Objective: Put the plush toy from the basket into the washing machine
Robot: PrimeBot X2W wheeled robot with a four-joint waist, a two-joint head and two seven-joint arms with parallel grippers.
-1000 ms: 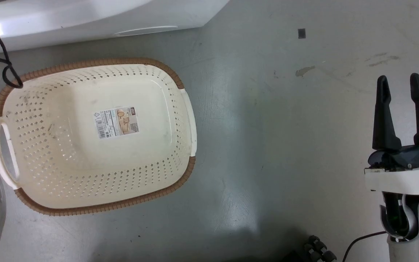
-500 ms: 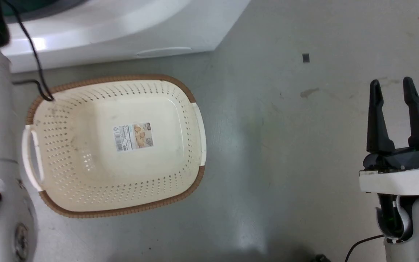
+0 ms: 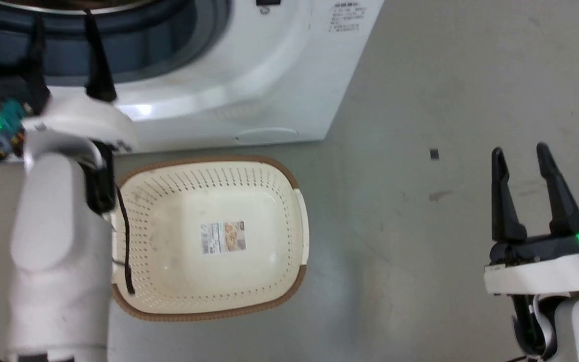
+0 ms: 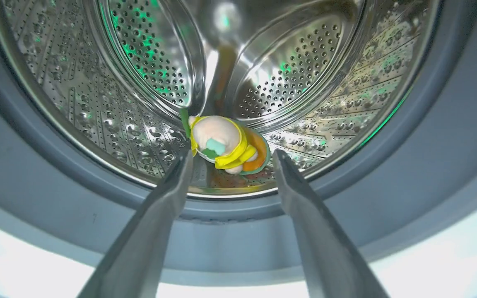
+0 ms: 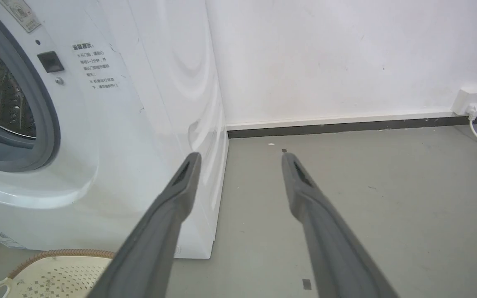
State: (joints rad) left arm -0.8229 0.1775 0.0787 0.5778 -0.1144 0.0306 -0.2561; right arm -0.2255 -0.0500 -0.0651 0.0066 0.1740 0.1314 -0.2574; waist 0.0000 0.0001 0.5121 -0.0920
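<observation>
The plush toy (image 4: 226,145), with yellow, pale pink and orange parts, lies on the bottom of the steel drum (image 4: 304,78) of the washing machine (image 3: 249,75). My left gripper (image 4: 232,155) is open and holds nothing. It points into the round opening, just outside the grey gasket (image 4: 449,145). In the head view the left gripper (image 3: 63,20) reaches over the washer's front. The cream basket (image 3: 264,281) stands on the floor below the washer with just a label on its bottom. My right gripper (image 3: 520,151) is open and holds nothing, far right of the basket.
My pale left forearm (image 3: 58,241) and a black cable (image 3: 126,241) overlap the basket's left rim. The grey floor (image 3: 420,251) stretches right of the washer. A white wall (image 5: 346,62) with a socket and cord (image 5: 472,99) stands behind. A basket corner (image 5: 56,269) shows below the washer.
The head camera has swung up: the washer opening and my left arm have come into view, and the basket sits lower in the picture. The right gripper stays open.
</observation>
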